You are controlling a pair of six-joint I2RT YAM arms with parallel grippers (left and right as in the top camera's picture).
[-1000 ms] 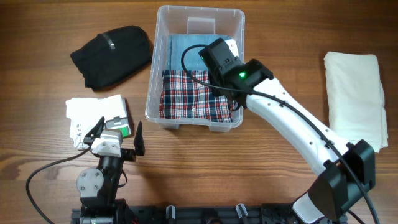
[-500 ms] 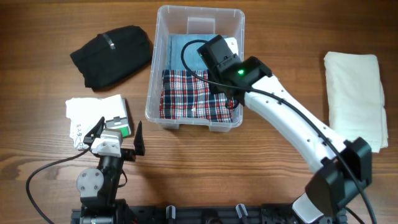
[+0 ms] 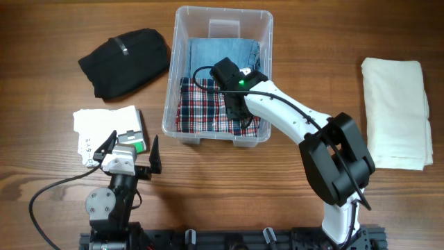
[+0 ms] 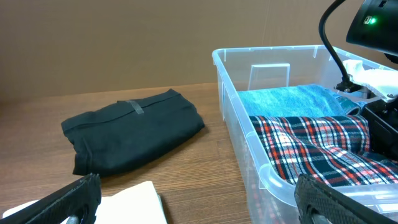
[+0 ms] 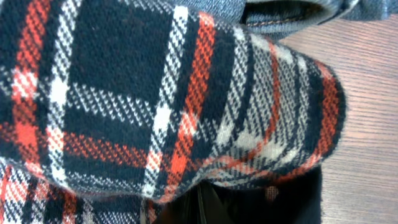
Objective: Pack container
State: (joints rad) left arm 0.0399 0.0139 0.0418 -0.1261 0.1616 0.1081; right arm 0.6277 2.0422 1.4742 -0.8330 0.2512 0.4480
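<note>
The clear container [image 3: 172, 83] stands at the table's middle back and shows at the right of the left wrist view [image 4: 230, 81]. Inside lie a folded blue denim piece [image 3: 208, 52] at the back and a red-and-navy plaid cloth [image 3: 201, 111] at the front. My right gripper [image 3: 233, 104] reaches down into the container onto the plaid cloth [image 5: 155, 93]. It [image 5: 199, 205] is shut, its tips tucked beneath a fold of the plaid, and nothing shows between them. My left gripper [image 3: 132, 149] rests open near the front edge, left of the container, holding nothing [image 4: 196, 199].
A black folded garment [image 3: 125, 61] lies left of the container. A white packaged item with a green label [image 3: 111, 132] sits just behind my left gripper. A cream folded cloth [image 3: 394, 111] lies at the far right.
The right arm swung left and down inside the container onto the plaid cloth, and its jaws closed. The left arm has not moved.
</note>
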